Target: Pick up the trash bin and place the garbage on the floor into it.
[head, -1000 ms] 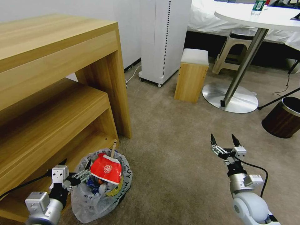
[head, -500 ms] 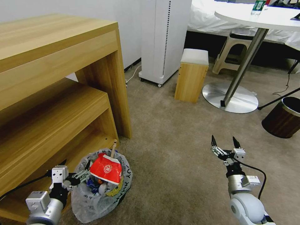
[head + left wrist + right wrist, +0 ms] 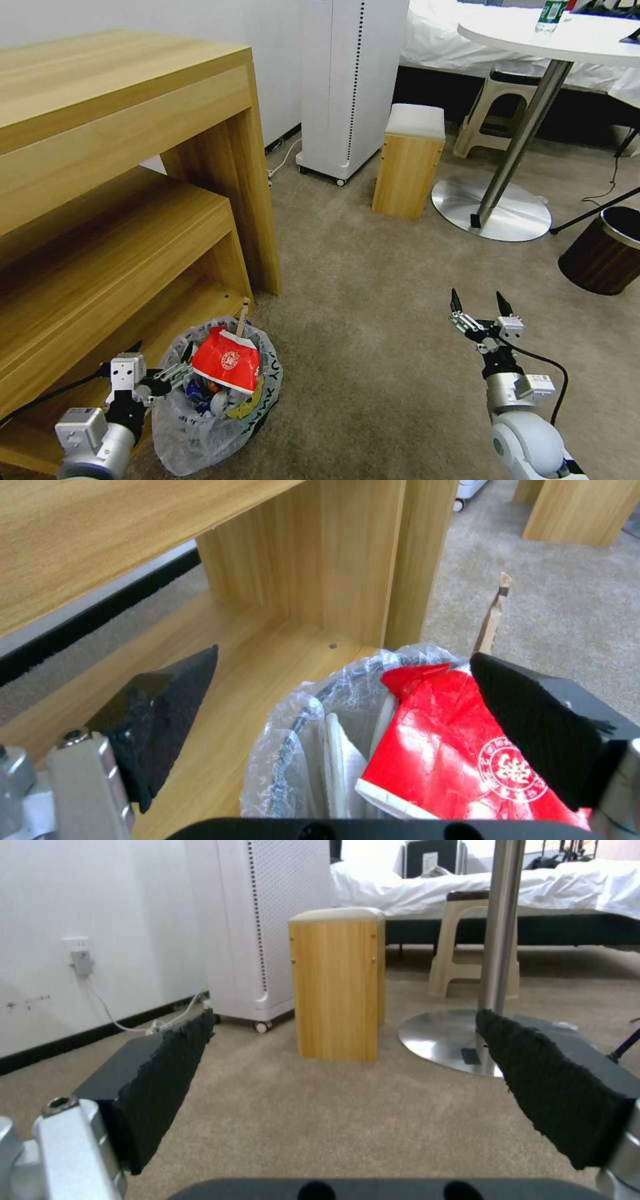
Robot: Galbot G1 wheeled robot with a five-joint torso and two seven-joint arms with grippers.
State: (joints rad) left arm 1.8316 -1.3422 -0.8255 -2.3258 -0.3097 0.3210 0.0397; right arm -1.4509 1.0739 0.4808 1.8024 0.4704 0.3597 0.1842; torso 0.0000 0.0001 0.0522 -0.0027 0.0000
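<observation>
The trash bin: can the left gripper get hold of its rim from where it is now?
Probably yes. The left gripper is open at the trash bin, its fingers either side of the rim; the red wrapper crowds the inner finger.

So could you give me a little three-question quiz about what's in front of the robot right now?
1. True or false: the left gripper is open, straddling the rim of the trash bin.
2. What colour is the big wrapper topping the bin?
3. The right gripper is: A) holding a cup, B) open and empty above the floor, C) inside the bin.

Key: 1 true; 2 red; 3 B.
</observation>
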